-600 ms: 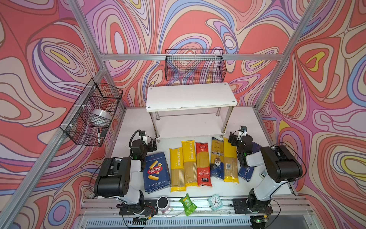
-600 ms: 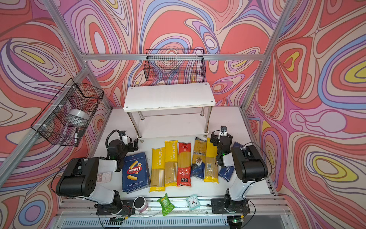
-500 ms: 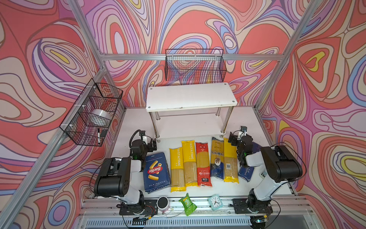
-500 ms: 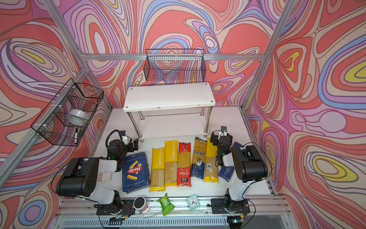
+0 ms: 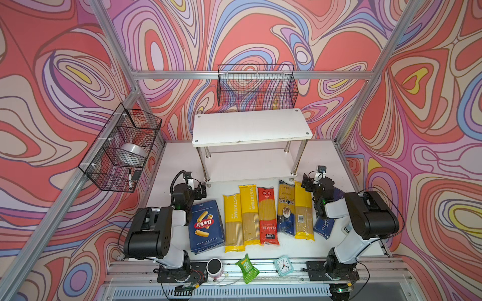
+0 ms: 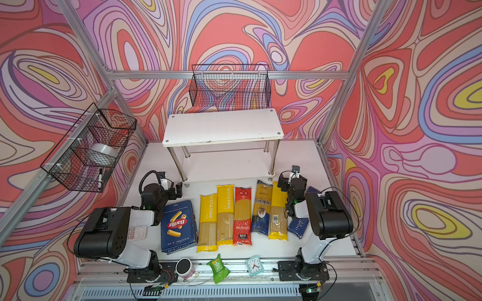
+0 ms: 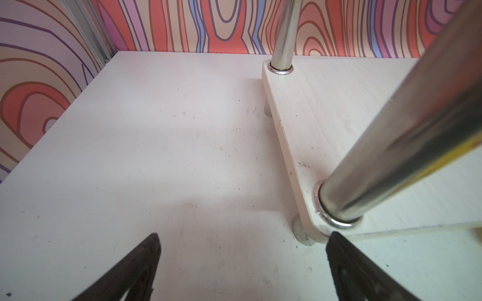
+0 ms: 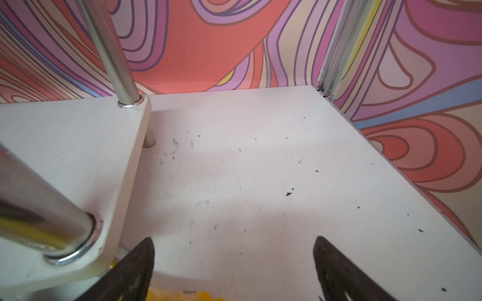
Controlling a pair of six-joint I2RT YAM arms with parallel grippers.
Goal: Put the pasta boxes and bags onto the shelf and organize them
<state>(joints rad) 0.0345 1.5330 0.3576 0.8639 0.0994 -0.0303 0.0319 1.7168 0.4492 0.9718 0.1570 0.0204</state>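
Note:
In both top views, three yellow bags [image 5: 233,221] [image 5: 249,213] [image 5: 303,211], a red bag [image 5: 266,215] and a gold and dark blue bag [image 5: 285,208] lie side by side in front of the white shelf [image 5: 250,127] [image 6: 221,126]. The wide pasta box [image 5: 206,226] [image 6: 178,226] lies at their left. The narrow pasta box [image 5: 324,226] is partly hidden under the right arm. My left gripper [image 5: 200,188] [image 7: 245,234] is open and empty beside the shelf's front left leg [image 7: 391,130]. My right gripper [image 5: 309,182] [image 8: 234,237] is open and empty by the front right corner [image 8: 65,146].
Black wire baskets hang on the back wall [image 5: 257,86] and the left wall [image 5: 122,148], the latter holding a tape roll. A small speaker [image 5: 214,267], green packet [image 5: 246,268] and clock [image 5: 283,265] sit on the front rail. A calculator [image 6: 137,232] lies under the left arm.

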